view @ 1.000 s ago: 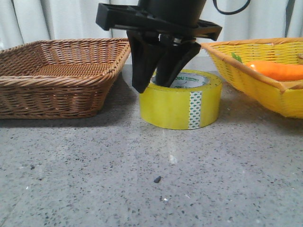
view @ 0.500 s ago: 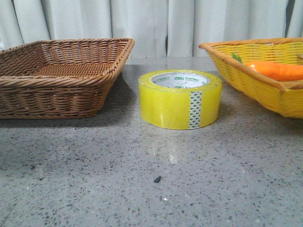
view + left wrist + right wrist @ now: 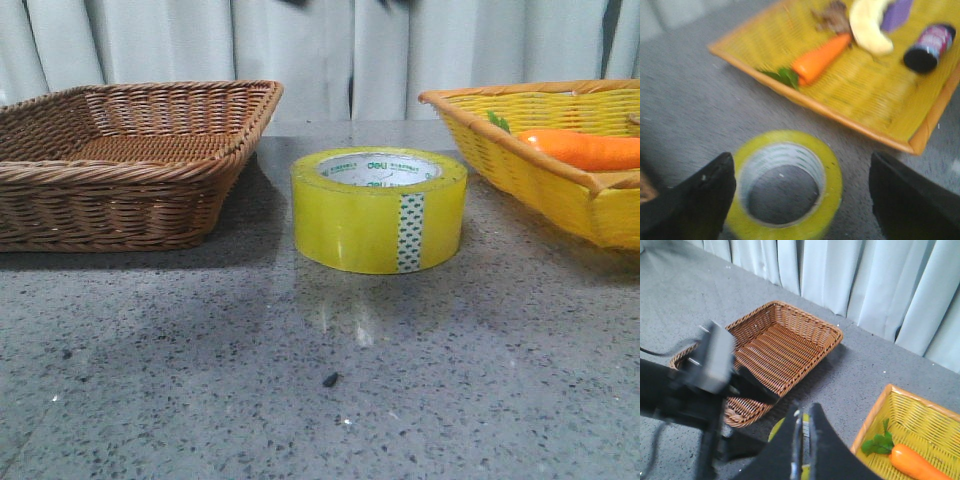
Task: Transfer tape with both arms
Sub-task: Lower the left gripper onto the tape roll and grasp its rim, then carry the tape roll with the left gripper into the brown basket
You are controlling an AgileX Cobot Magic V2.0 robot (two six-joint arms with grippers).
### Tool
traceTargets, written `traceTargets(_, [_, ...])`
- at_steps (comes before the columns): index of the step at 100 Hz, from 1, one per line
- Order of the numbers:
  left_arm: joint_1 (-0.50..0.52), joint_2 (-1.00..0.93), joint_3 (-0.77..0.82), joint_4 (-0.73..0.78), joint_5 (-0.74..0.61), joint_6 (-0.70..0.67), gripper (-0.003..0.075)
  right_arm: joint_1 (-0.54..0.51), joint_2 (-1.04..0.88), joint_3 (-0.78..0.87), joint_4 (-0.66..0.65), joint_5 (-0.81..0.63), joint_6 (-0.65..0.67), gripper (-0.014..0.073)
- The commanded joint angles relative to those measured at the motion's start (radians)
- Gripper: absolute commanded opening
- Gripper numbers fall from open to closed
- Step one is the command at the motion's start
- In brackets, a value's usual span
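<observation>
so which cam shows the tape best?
Front view: the tape is sharp, whole, standing on the table. Left wrist shows it blurred from above between the open left gripper fingers. Right wrist shows a sliver.

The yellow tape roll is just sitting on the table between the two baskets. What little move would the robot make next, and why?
Probably lower the left gripper straight down around the tape. Its fingers are spread wide on either side of the roll, but nothing touches it, and the roll sits flat on the table.
</observation>
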Motion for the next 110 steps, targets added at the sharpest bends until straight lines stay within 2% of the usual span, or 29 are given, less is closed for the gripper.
traceTargets(1, [-0.023,0.053,-0.075,0.005,-0.018,-0.001,0.0510,-0.003,-0.031,0.000,-0.012,-0.057,-0.003,-0.0073])
traceTargets(43, [-0.049,0.230,-0.108,0.005,-0.046,-0.001,0.0501,-0.003,-0.050,0.054,-0.012,-0.016,-0.003,-0.0073])
traceTargets(57, [-0.049,0.261,-0.108,0.007,-0.071,-0.001,0.0393,-0.003,-0.050,0.054,-0.012,-0.020,-0.003,-0.0073])
traceTargets(79, [-0.049,0.277,-0.108,0.007,-0.081,-0.001,0.0106,-0.003,-0.050,0.054,-0.012,-0.019,-0.003,-0.0073])
traceTargets(90, [-0.049,0.277,-0.112,0.019,-0.085,-0.001,-0.0010,-0.003,-0.050,0.054,-0.012,-0.019,-0.003,-0.0073])
traceTargets(110, [-0.049,0.256,-0.116,0.029,-0.090,-0.001,-0.0020,-0.003,-0.050,0.054,-0.012,-0.016,-0.003,-0.0073])
